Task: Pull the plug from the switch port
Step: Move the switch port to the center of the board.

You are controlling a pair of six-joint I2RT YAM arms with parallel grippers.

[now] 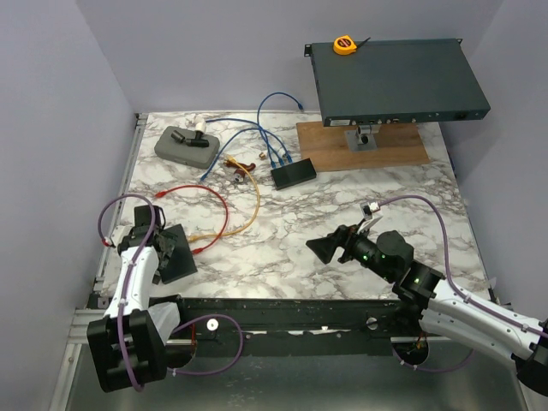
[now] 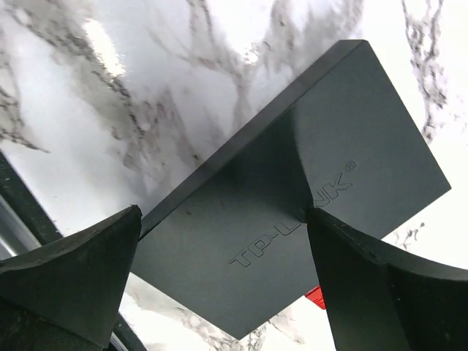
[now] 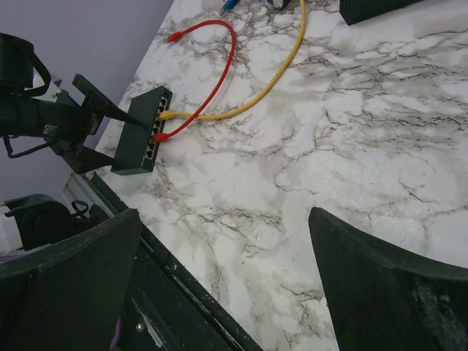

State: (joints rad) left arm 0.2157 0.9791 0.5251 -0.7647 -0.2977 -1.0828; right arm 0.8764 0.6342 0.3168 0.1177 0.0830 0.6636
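Note:
A small black TP-Link switch (image 1: 178,257) lies at the near left of the marble table (image 1: 342,205). In the right wrist view this switch (image 3: 143,130) has a red plug (image 3: 159,137) and a yellow plug (image 3: 167,115) in its front ports. The red cable (image 1: 195,190) and yellow cable (image 1: 250,214) loop away over the table. My left gripper (image 1: 165,246) is open right over the switch (image 2: 292,183), one finger over its lid, with a bit of the red plug (image 2: 314,296) showing. My right gripper (image 1: 318,249) hangs open over bare marble, facing the switch, nothing between its fingers (image 3: 365,278).
A second black switch (image 1: 294,173) with blue cables (image 1: 270,141) sits mid-table. A rack unit (image 1: 398,81) with a yellow tape measure (image 1: 344,44) stands on a wooden board (image 1: 364,147) at the back right. A grey case (image 1: 186,144) lies at the back left.

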